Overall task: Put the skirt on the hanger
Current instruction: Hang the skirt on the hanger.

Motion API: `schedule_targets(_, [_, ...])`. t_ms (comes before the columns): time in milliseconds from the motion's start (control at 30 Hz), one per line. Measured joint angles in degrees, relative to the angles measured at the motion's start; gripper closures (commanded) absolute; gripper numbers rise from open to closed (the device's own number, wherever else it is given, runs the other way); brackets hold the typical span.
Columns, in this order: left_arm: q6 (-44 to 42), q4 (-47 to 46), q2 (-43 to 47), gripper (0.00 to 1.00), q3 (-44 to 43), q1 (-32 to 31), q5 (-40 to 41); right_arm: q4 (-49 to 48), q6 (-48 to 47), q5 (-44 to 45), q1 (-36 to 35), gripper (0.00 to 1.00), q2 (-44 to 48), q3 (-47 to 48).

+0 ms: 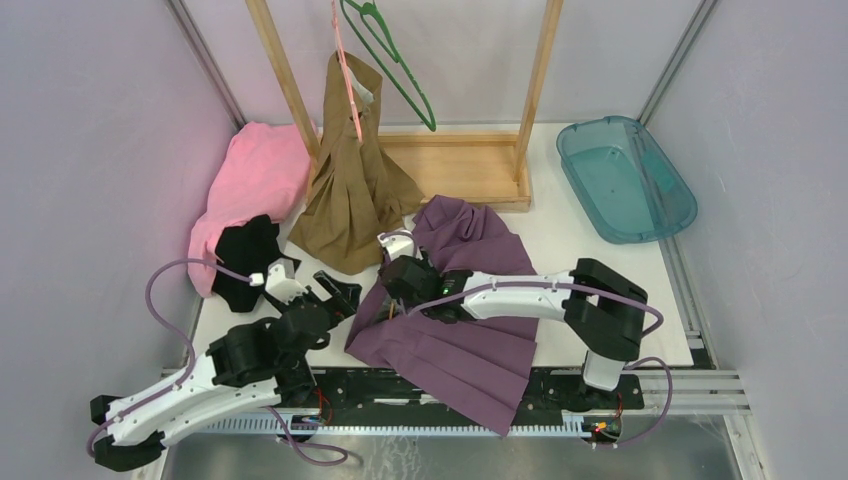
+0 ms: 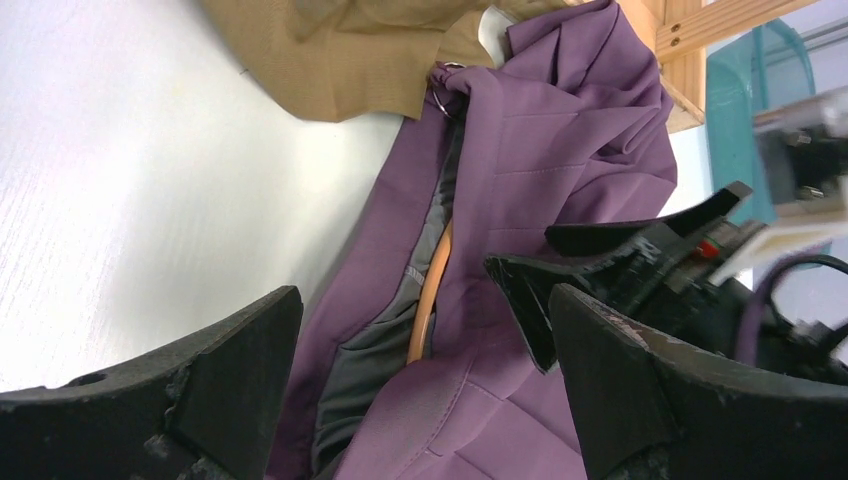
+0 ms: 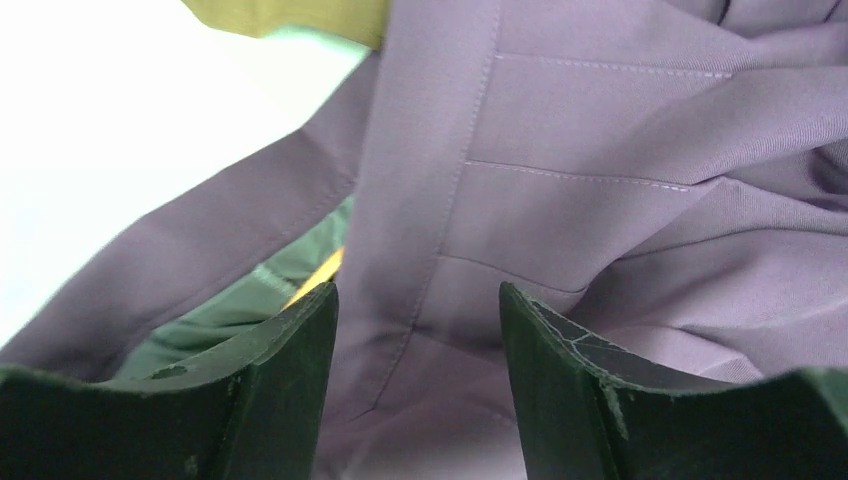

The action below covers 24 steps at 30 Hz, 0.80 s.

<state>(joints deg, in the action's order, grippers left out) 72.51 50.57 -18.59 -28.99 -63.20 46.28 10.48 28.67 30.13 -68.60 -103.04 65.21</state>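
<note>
Flanking edge of purple skirt (image 1: 470,310): left end effector (image 1: 338,290), right end effector (image 1: 392,270), both agape, empty.

There were two skirts: a purple skirt (image 1: 470,350) and a brown skirt (image 1: 355,200). One pink garment (image 1: 255,175) and one black garment (image 1: 245,255) lay nearby. There were three hangers: a green hanger (image 1: 400,75), a pink hanger (image 1: 350,90) and an orange hanger (image 2: 428,300). One teal tub (image 1: 620,180) and one wooden rack (image 1: 460,165) stood behind.

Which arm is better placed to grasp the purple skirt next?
Right, probably: the right gripper, open, is directly over a fold of the purple skirt, with fabric between its fingers. The left gripper, also open, is beside the skirt's edge.
</note>
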Motion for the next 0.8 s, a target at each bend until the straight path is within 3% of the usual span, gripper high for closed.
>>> schedule_targets(300, [0.0,0.2,0.8,0.01,0.0,0.0,0.0,1.7,3.6,-4.3,-2.9,0.35,1.1,5.1])
schedule_targets(567, [-0.1,0.1,1.1,0.01,-0.7,0.0,-0.2,7.2,9.5,-4.5,-3.0,0.35,-7.1,8.4])
schedule_targets(800, [-0.1,0.1,3.0,0.01,-0.7,0.0,-0.5,10.2,11.6,-4.6,-2.8,0.43,-12.2,12.0])
